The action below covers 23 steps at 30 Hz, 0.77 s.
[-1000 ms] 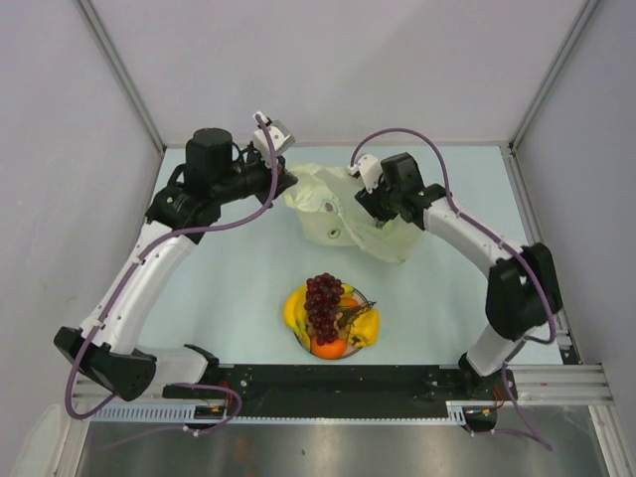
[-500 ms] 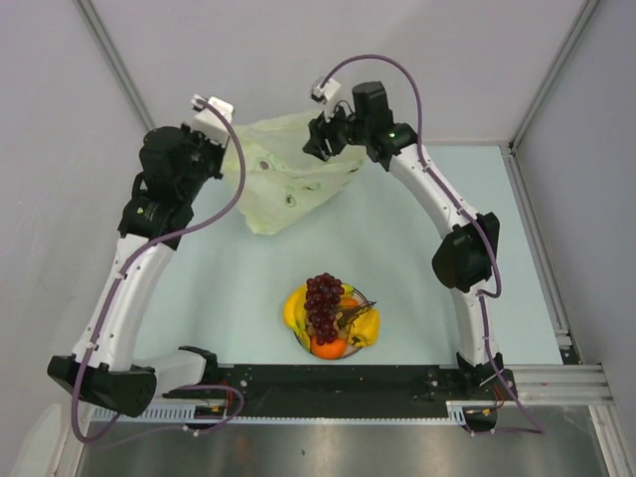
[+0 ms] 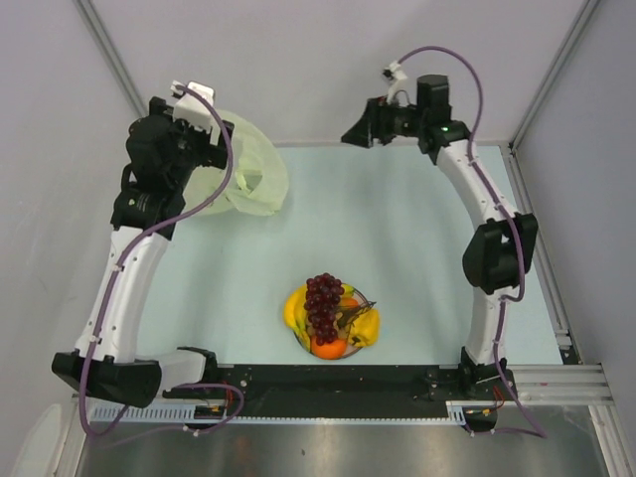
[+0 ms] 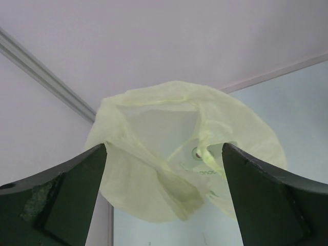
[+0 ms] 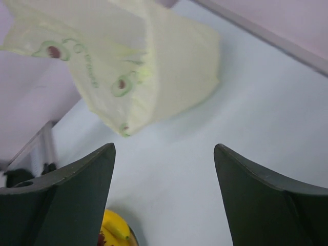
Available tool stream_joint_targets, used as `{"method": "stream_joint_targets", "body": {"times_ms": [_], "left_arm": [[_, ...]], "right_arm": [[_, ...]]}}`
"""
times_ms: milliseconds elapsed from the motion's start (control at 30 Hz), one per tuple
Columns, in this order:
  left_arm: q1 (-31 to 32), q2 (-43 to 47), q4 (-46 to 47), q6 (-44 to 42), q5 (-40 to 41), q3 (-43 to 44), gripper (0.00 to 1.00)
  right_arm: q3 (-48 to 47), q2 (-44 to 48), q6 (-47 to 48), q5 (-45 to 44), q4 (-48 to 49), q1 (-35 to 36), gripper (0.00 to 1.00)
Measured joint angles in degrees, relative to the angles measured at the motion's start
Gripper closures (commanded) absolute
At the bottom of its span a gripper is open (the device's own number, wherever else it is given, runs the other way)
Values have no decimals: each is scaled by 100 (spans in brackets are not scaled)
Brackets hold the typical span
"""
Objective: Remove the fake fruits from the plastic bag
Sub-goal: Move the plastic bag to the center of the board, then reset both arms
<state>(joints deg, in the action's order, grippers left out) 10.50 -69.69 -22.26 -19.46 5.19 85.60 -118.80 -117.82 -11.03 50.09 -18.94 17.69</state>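
Note:
The fake fruits lie heaped on a plate near the front of the table: a dark grape bunch [image 3: 322, 303] on top, a yellow banana bunch [image 3: 292, 309] at the left, an orange [image 3: 328, 347] at the front. The plastic bag [image 3: 254, 175], pale yellow and crumpled, hangs at the back left just ahead of my left gripper [image 3: 221, 139]. In the left wrist view that gripper [image 4: 164, 148] stands wide open with the bag [image 4: 154, 154] loose between and beyond its fingers. My right gripper [image 3: 356, 134] is raised at the back, open and empty [image 5: 164, 147], well apart from the bag [image 5: 154, 66].
Grey enclosure walls [image 3: 348, 60] stand close behind both grippers, with a metal corner rail [image 4: 46, 77] beside the bag. In the right wrist view a bit of banana [image 5: 115, 228] shows at the bottom edge. The black base rail [image 3: 338, 383] runs along the front.
The bag was stretched between both grippers; the right one has let go and swung right, the left one has opened, and the bag has moved to the back left.

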Motion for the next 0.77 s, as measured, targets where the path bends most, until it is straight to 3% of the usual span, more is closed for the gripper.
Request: {"method": "stream_joint_targets", "body": {"times_ms": [67,233,300,433,533,767], "left_arm": [[0,-181,-17,111,-120,297,0],[114,-522,44,302,-688,839,0],[605,-776,229,212,-199,866,0],[763,-973,511,-76,457,614,0],[472,-973,466,-52,785,299,0],[90,-839,369,284,570,199,0]], "right_arm": [[271,313,33,-503,-96,-361,10],[890,1174,175,-2896,-391,-557,1],[1888,1814,205,-4260,-442,-494,0],[2616,2092,278,-4743,-435,-468,0],[2894,2168,330,-4988,-619,-468,0],[2922,2194,525,-5333,-566,-468,0]]}}
